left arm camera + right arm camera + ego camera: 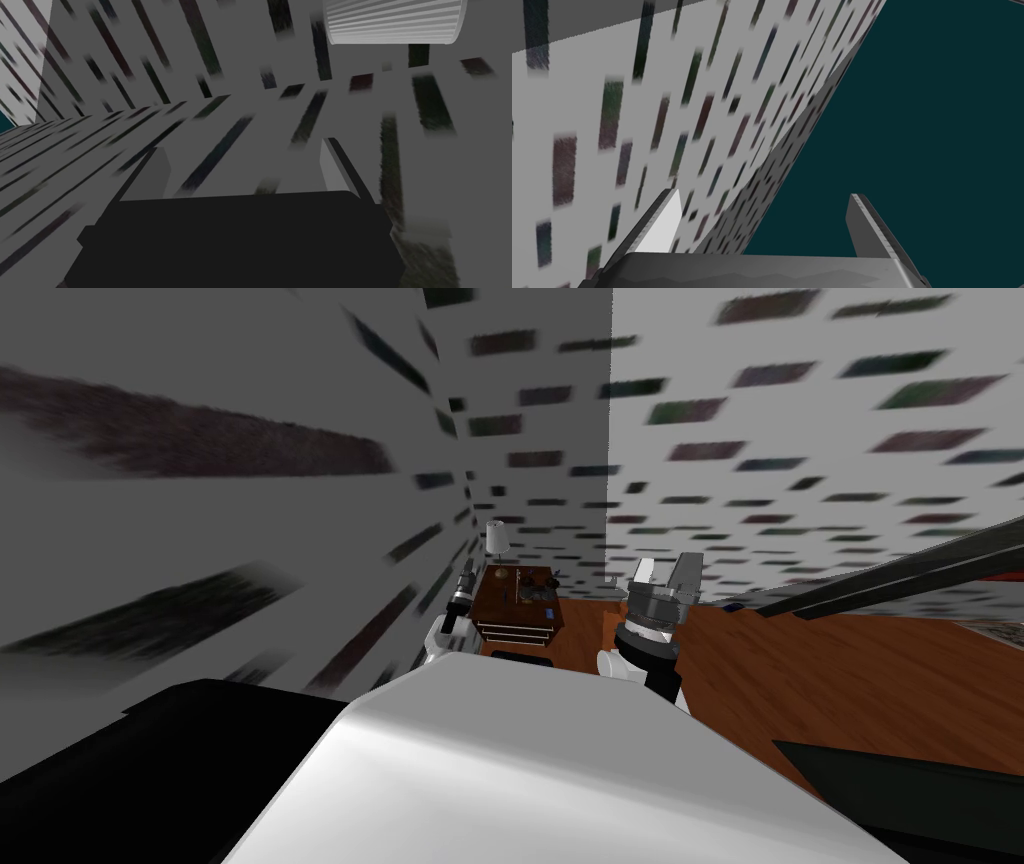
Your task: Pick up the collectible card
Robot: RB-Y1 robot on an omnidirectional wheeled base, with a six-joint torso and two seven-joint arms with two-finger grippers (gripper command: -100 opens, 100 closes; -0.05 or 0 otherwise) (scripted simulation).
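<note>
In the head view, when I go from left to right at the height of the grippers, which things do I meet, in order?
left gripper, fingers open → brown table with small things on it → right gripper, fingers open → dark slanted bar running to the right edge

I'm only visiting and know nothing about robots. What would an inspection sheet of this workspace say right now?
Surface: brown wooden table in the corner of the walls, ahead of the robot.
Job's things: the collectible card cannot be identified, because the things on the tabletop are too small. A small blue item near the front right corner might be it.
Clutter: white lamp at the table's back; small dark items on top.
Grippers: left gripper open and empty, by the table's left side, aimed below the lampshade. Right gripper open and empty, raised to the right of the table.
Cables: nothing seen.
Surroundings: grey walls with dark dashes; wooden floor.
</note>
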